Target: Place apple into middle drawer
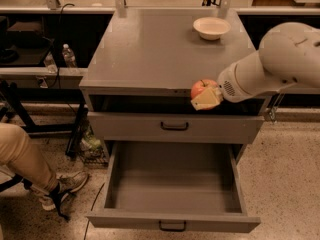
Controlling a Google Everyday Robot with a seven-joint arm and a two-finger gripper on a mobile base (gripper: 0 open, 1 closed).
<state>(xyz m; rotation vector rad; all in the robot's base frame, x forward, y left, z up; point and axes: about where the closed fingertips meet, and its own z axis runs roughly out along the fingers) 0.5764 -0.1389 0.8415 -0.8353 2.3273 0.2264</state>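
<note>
The end effector is closed on the apple and holds it in the air at the front edge of the table, well apart from the white bowl at the back. The middle drawer is pulled out, with its tray bare. It lies below the apple and nearer the camera, past the closed upper drawer. The coming move looks like one forward and down, to clear that closed front before letting go.

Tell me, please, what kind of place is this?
Probably a robotics lab or workshop: a grey metal cabinet, work benches with cables behind it, and a speckled floor. The gripper holds the apple at the cabinet's front edge, above the open middle drawer.
</note>
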